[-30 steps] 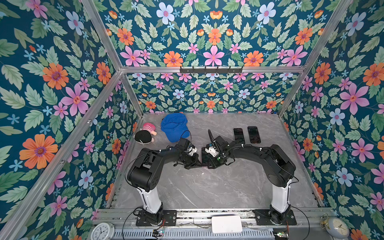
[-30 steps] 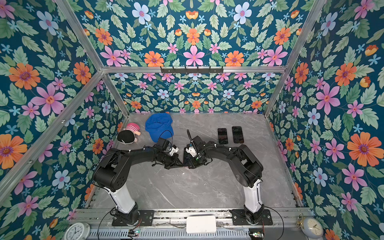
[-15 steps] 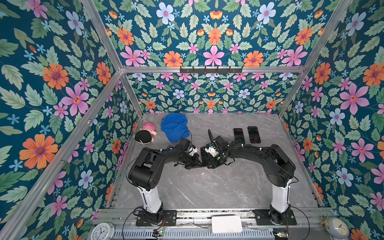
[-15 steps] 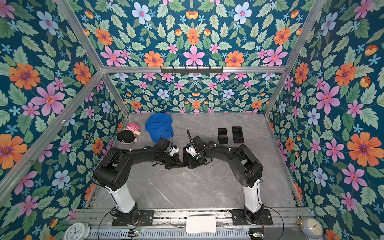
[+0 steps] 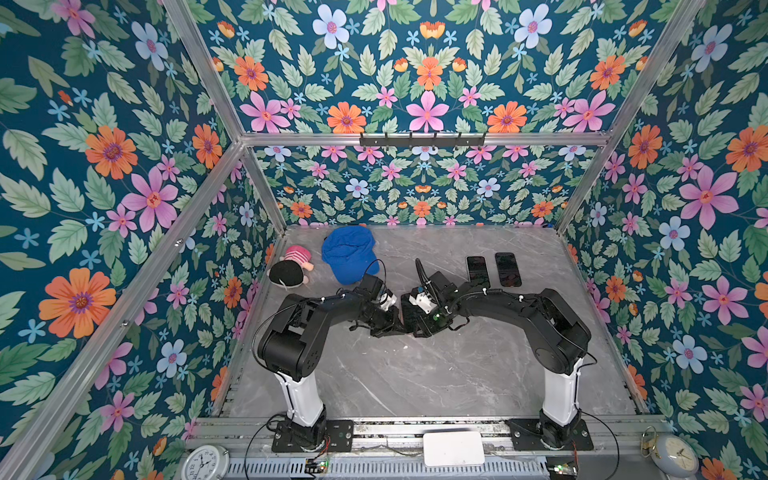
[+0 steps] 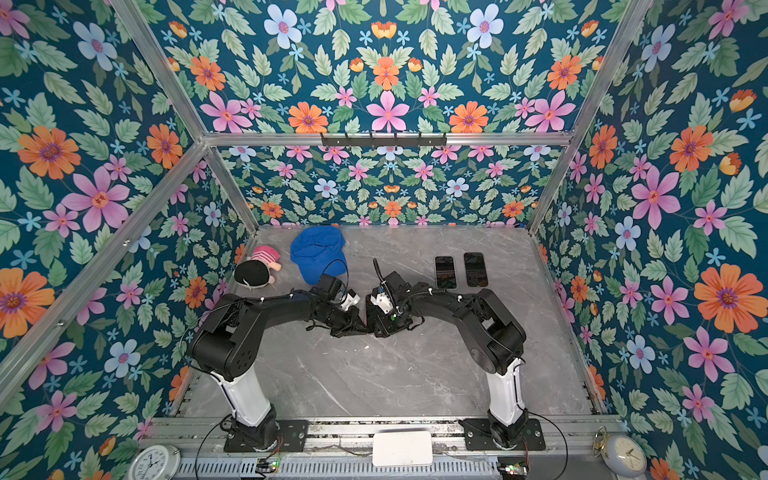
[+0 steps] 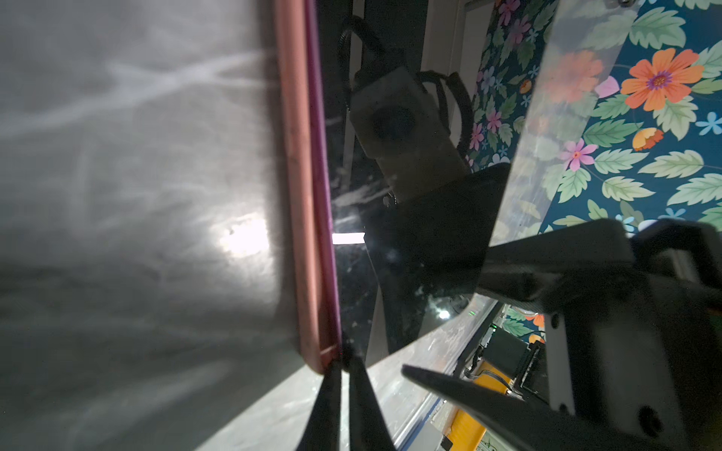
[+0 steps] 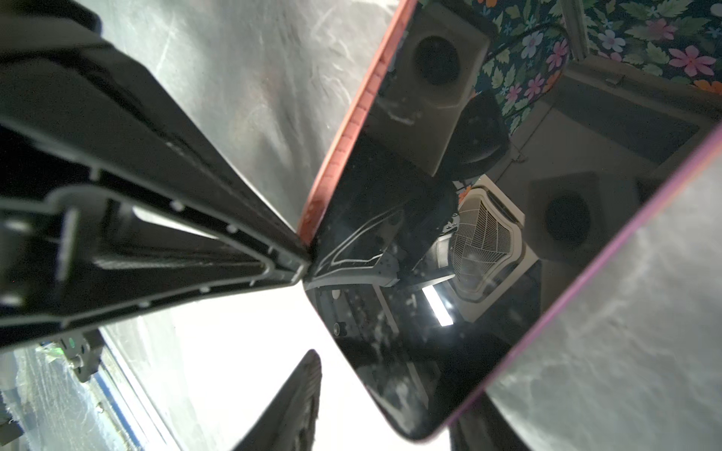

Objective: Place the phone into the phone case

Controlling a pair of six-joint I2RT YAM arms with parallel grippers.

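The phone (image 8: 410,281), glossy black with a purple rim, lies face up only partly inside the coral phone case (image 7: 299,195) on the grey marble table (image 5: 415,374). My left gripper (image 7: 344,375) is shut, its thin tips touching one corner of the case. My right gripper (image 8: 386,421) is open, and a rounded corner of the phone sits between its fingers (image 8: 293,402) with a wide gap on one side. In both top views the two grippers (image 5: 399,326) (image 5: 420,328) meet at the table's middle and hide most of the phone.
Two more dark phones (image 5: 476,270) (image 5: 508,269) lie side by side at the back right. A blue cap (image 5: 348,253) and a pink plush toy (image 5: 291,268) sit at the back left. Floral walls close in three sides.
My right gripper's jaws have spread wider around the phone's corner. Both arms have stayed almost where they were.
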